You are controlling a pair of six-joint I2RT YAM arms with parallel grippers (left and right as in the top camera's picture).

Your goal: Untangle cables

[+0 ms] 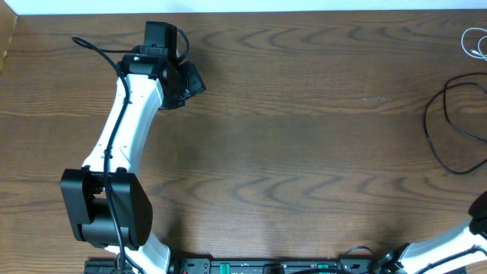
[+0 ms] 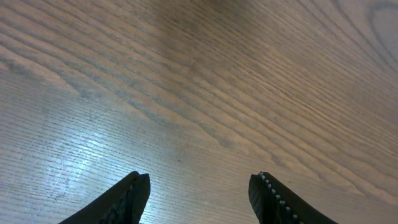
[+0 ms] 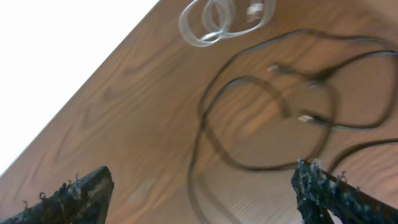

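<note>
From overhead, the dark brown wood-grain table (image 1: 304, 137) is mostly bare, and the cables are at its far right edge. The thin black cable (image 1: 445, 125) sprawls in a big open loop that runs out of frame. The thin white cable (image 1: 475, 42) sits in a small tight coil near the top right corner. The two look apart here, with wood showing between them. The white-and-black left arm (image 1: 125, 114) is stretched toward the upper left, well apart from both cords. Only a sliver of the right arm (image 1: 456, 243) shows at the bottom right.

On the left wrist camera, the left gripper (image 2: 199, 193) has its dark fingers spread wide over plain wood, with nothing between them and no cable in sight.

On the right wrist camera, the right gripper (image 3: 199, 196) also has its fingers spread apart and holds nothing. Ahead of it the black cord lies in several loops that cross over one another, with small plug ends blurred among them. The white coil sits beyond it, by the table's edge. Whether it touches the black loop is too blurred to tell.

My read is that the white cord looks free of the black one, so the separating seems largely done. What remains is the black cord's crossings over itself, and the right arm is the one placed to reach them.

No box, tray or bin appears in any view, so nothing is held in a container.
</note>
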